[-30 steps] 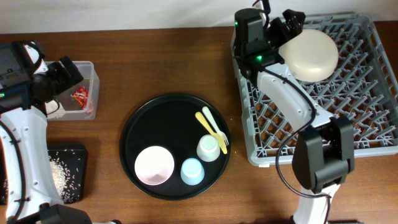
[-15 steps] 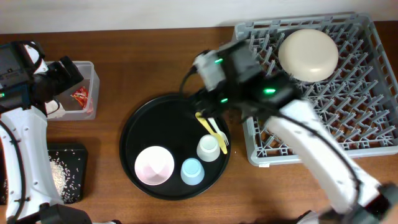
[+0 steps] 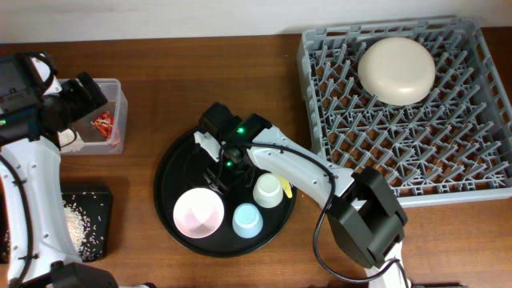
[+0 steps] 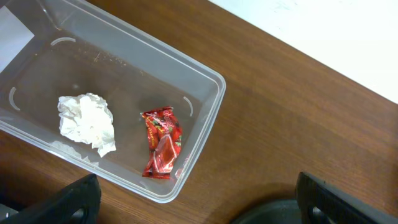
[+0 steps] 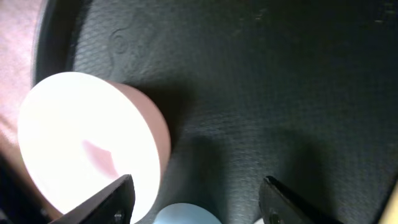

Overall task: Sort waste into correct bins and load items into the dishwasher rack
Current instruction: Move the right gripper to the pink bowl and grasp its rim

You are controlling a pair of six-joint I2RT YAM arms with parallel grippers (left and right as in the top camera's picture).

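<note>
The right tool (image 5: 198, 186) straddles bare round tray (image 5: 249, 93) floor, the pink bowl (image 5: 87, 143) crowding one finger.

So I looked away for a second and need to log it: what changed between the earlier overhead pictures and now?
The right end effector left the cream bowl in the dishwasher rack and swung across to the round black tray, now open by the pink bowl. Both bowls, white cup, light blue cup and the left end effector over the clear tub stayed put.
</note>
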